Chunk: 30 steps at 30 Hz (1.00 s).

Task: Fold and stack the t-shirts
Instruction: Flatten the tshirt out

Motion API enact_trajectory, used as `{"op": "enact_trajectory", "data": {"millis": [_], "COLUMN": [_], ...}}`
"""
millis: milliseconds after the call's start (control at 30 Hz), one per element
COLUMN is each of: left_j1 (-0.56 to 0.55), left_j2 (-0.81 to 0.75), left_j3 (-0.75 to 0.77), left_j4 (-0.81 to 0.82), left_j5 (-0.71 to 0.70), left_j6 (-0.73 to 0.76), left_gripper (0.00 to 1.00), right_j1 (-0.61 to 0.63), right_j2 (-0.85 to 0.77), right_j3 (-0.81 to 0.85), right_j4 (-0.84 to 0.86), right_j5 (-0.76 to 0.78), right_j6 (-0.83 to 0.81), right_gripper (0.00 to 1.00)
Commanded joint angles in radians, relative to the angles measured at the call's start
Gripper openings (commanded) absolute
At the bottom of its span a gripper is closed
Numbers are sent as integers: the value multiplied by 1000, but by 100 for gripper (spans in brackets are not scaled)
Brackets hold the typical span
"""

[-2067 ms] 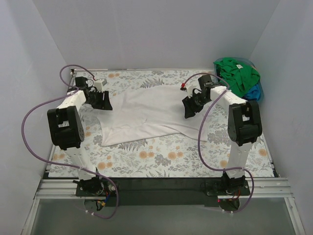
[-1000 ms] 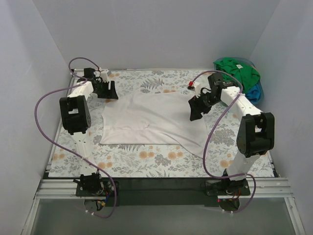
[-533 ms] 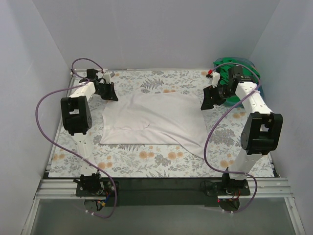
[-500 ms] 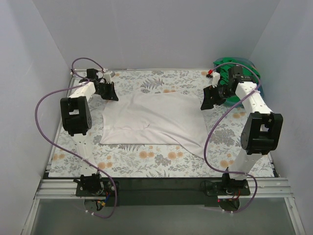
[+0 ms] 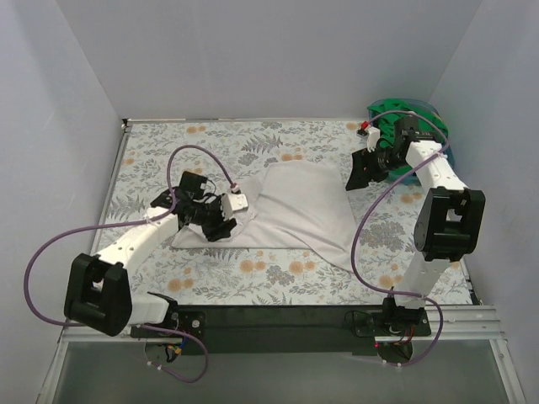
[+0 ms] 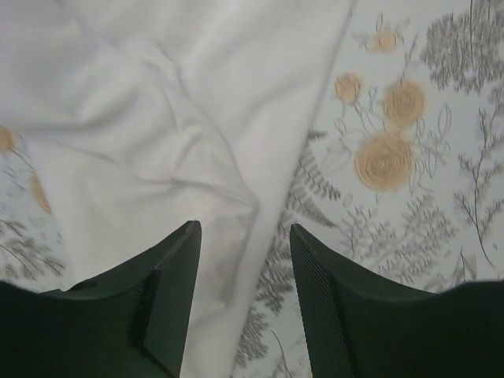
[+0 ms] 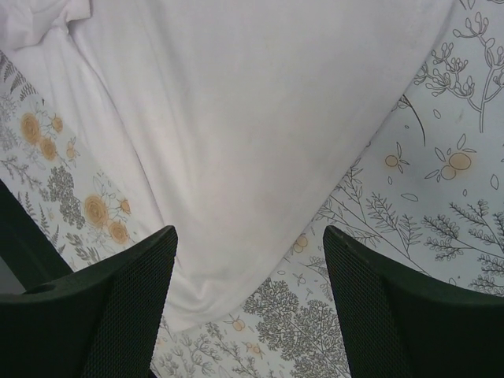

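The floral-clothed desk (image 5: 295,273) carries the white t-shirt (image 5: 303,202) at its middle, its left side bunched. The left arm (image 5: 139,240) lies low, reaching rightward. The left jaws stand parted over the shirt's rumpled left edge, grasping nothing. The right arm (image 5: 438,181) stretches toward the far right corner, right jaws wide and released. The green t-shirt (image 5: 389,114) is heaped in that corner.

White shirt (image 5: 299,202) spread flat at table (image 5: 168,143) middle, left edge bunched, lower right corner trailing. Green shirt (image 5: 389,108) heaped, far right corner.
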<state>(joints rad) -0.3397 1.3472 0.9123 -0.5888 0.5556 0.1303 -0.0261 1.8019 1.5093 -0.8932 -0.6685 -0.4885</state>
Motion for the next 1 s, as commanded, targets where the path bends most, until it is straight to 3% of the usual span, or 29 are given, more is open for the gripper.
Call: {"op": "enact_trajectory", "data": {"millis": [0, 167, 267, 533, 700, 967], "left_j1": [16, 158, 237, 258, 257, 216], "left_j2": [-92, -56, 67, 301, 467, 581], "left_j3": [-84, 97, 198, 266, 367, 467], "left_j4": [-78, -105, -112, 46, 118, 158], "left_j5": [-102, 9, 58, 105, 185, 224], "left_j6": [134, -105, -292, -638, -745, -753], "left_gripper": [49, 49, 49, 51, 57, 59], "right_j1": [3, 66, 100, 160, 216, 218], "right_j2": [27, 42, 51, 102, 82, 40], "right_j3": [22, -26, -46, -122, -254, -261], "right_j4": [-13, 5, 40, 118, 172, 171], "right_j5": [-49, -42, -11, 52, 61, 58], "right_j6": [4, 4, 16, 25, 39, 57], "right_gripper": [81, 75, 72, 63, 62, 62]}}
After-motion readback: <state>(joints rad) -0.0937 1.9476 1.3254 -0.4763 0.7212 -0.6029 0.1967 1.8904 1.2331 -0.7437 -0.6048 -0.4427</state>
